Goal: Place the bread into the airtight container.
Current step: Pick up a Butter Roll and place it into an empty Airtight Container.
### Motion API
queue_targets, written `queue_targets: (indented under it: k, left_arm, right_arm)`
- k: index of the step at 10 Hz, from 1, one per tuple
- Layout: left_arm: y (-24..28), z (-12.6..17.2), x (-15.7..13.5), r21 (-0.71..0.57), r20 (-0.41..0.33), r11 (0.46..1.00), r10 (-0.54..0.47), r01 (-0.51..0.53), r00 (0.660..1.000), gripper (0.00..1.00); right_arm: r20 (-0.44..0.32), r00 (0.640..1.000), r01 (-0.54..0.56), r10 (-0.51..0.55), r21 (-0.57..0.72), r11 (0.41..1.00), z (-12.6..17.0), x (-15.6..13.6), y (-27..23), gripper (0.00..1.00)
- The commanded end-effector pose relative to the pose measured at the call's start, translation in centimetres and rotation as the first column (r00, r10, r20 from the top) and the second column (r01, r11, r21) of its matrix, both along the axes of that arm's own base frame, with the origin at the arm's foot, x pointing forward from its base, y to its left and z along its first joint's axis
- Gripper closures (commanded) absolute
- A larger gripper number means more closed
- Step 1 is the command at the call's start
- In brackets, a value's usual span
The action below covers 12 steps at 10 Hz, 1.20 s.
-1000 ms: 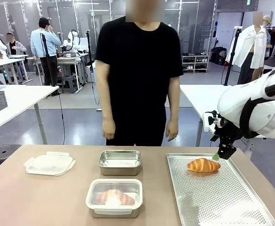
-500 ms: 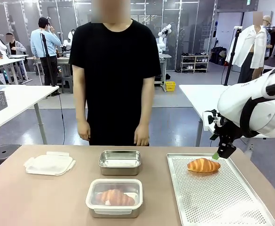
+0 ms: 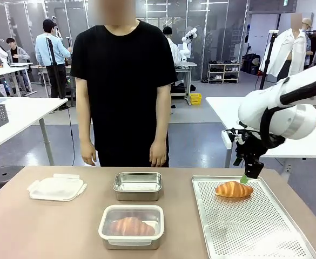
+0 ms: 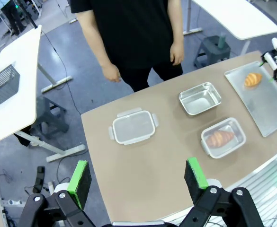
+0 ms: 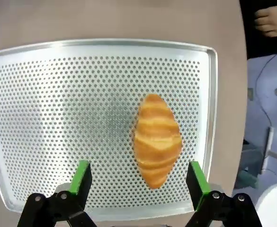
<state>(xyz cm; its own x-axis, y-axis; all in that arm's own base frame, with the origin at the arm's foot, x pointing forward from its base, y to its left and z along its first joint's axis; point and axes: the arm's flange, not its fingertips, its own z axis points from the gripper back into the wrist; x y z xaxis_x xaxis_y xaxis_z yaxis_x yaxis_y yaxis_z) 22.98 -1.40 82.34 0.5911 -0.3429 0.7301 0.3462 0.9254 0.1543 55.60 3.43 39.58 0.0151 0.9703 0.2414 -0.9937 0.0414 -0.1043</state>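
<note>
The right end effector (image 3: pixel 249 174) hangs just above the far right end of the golden-brown croissant (image 3: pixel 233 189), jaws spread wide, nothing between them. From the right wrist, the right end effector (image 5: pixel 139 183) shows its 2 green pads (image 5: pixel 81 181) standing either side of the croissant (image 5: pixel 157 139), which lies lengthwise in the gap, closer to the right-hand pad.

The croissant sits on the perforated rectangular metal tray (image 3: pixel 244 229), near its far edge, on the right of the brown bench (image 3: pixel 39 226). In the middle of the bench waits the open rectangular steel container (image 3: pixel 138 185), nothing inside it. Just in front of it is a 2nd steel container with a white-rimmed clear lid (image 3: pixel 131 226), lid on, a croissant inside. A loose white-rimmed lid (image 3: pixel 56 189) lies flat off to the left.

The left end effector (image 4: pixel 137 176) is high above the near edge of the bench, jaws wide apart and holding nothing.

A person in a black T-shirt (image 3: pixel 125 81) stands at the far side, both hands down.
</note>
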Motion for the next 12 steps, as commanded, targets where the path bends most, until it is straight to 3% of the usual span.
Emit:
queue_targets:
  k: [1, 3, 7, 8, 10, 12]
  left_arm:
    - [0.0, 0.1, 0.1, 0.003, 0.001, 1.0, -0.001, 0.001, 1.0, 0.0]
    - [0.0, 0.1, 0.1, 0.003, 0.001, 1.0, -0.001, 0.001, 1.0, 0.0]
    - [0.0, 0.1, 0.1, 0.003, 0.001, 1.0, -0.001, 0.001, 1.0, 0.0]
    - [0.0, 0.1, 0.1, 0.003, 0.001, 1.0, -0.001, 0.001, 1.0, 0.0]
    - [0.0, 0.1, 0.1, 0.003, 0.001, 1.0, -0.001, 0.001, 1.0, 0.0]
    - [0.0, 0.1, 0.1, 0.003, 0.001, 1.0, -0.001, 0.001, 1.0, 0.0]
  right_arm:
    - [-0.064, 0.998, 0.01, -0.014, -0.063, 0.998, 0.3, 2.8, 0.3, 0.0]
    - [-0.098, 0.995, 0.011, -0.016, -0.055, 0.998, -1.6, 3.6, 0.7, 0.0]
    - [-0.097, 0.993, 0.06, -0.073, -0.128, 0.99, -6.5, 3.9, 1.5, 0.0]
    - [-0.102, 0.992, 0.059, -0.071, -0.109, 0.992, -7.2, 3.7, 1.4, 0.0]
    - [-0.025, 0.995, 0.096, -0.099, -0.125, 0.988, -7.8, 3.7, 1.1, 0.0]
    - [-0.047, 0.996, 0.072, -0.08, -0.145, 0.987, -8.6, 3.8, 1.6, 0.0]
